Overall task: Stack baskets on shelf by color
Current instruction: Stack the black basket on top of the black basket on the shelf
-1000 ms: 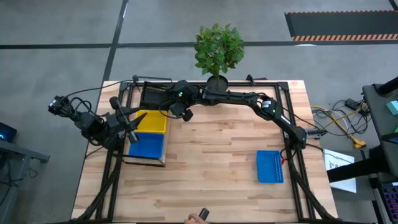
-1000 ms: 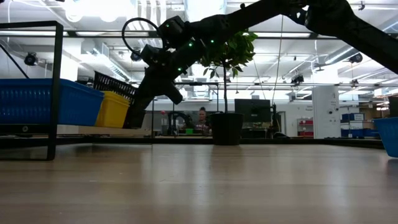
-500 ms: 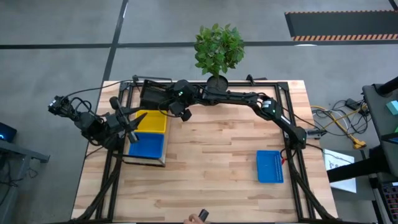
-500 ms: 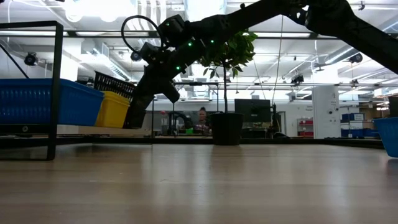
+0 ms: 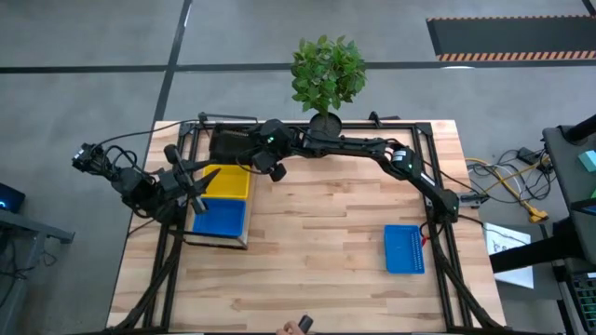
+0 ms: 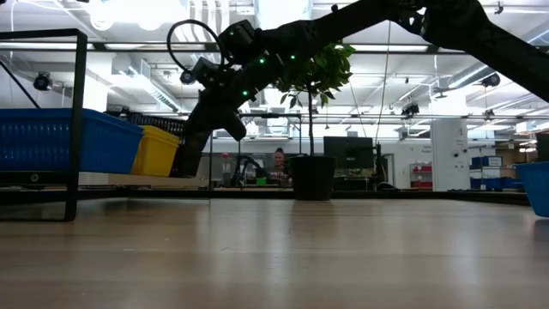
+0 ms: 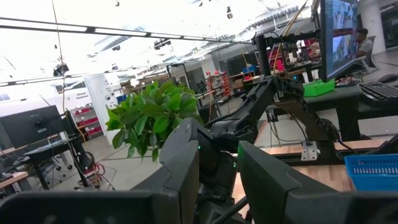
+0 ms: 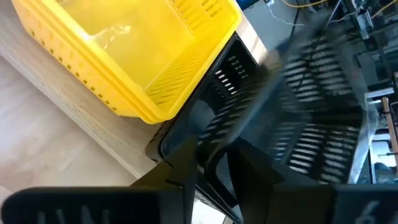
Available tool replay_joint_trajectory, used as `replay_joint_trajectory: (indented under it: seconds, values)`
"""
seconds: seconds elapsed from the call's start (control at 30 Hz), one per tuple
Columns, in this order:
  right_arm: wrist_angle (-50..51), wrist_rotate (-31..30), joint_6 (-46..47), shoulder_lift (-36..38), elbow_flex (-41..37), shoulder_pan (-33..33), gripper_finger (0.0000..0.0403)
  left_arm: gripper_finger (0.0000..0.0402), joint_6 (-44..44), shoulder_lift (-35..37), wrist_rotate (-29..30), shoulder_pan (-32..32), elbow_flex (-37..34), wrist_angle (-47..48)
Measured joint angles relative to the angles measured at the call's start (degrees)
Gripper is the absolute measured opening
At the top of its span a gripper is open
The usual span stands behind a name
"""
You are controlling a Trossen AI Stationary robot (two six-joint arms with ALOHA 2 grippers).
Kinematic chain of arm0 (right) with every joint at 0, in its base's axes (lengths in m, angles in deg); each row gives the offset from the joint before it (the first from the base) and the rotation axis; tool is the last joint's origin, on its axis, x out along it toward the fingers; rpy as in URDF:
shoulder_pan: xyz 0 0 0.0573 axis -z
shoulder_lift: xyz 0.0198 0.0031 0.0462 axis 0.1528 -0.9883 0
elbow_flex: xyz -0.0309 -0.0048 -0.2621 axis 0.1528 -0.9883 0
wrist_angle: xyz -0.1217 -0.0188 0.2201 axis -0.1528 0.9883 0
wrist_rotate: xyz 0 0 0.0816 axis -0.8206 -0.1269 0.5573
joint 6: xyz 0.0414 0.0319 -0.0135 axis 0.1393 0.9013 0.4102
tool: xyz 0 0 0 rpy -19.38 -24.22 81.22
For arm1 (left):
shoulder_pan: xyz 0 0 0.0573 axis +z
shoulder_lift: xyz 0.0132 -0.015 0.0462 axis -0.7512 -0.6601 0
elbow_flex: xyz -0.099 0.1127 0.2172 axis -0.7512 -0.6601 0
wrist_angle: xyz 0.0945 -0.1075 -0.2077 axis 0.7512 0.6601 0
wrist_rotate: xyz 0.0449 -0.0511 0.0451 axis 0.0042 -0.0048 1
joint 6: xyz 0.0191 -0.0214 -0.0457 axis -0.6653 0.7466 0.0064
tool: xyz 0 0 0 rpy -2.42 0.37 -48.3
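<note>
Ref. landmark: shelf (image 5: pixel 235 241), light board in black frame, on the table's left part. L arm parked just outside the shelf's outer long side; left gripper (image 5: pixel 197 186) hangs over the yellow/black boundary, holding nothing, fingers apart per its wrist view, so released; judged idle, kept clear of the work zone. On the shelf, near end: blue basket (image 5: pixel 220 218); mid section: yellow basket (image 5: pixel 228 182); far end: black basket (image 5: pixel 227 144). One colour per section, which fits sorting by colour, stacks side by side. R arm reaches across from the opposite table edge to the shelf's far end; right gripper (image 5: pixel 251 160) clenched on the black basket's rim, w/ one finger inside the mesh wall and one outside per its wrist view. A rim grip keeps the tray's underside free for nesting. Basket appears blurred in the wrist view, so whether fully seated: cannot tell. Well away from the shelf, near the table's right edge: a loose blue basket (image 5: pixel 404 249), judged next for the blue section. Beyond the shelf's far end: plant pot (image 5: pixel 324 122), not part of the job.
</note>
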Motion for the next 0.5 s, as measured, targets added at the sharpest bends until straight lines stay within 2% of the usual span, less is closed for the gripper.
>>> replay_joint_trajectory:
  seconds: [0.27,0.5]
  values:
    - [-0.11,-0.02,1.08,0.02,-0.11,-0.1,0.0104,0.0097,0.0,0.0,0.0,0.0,0.0,0.0]
    - [0.24,-0.11,5.43,0.31,0.38,-0.58,0.0098,0.0097,0.0,0.0,0.0,0.02,0.0,0.0]
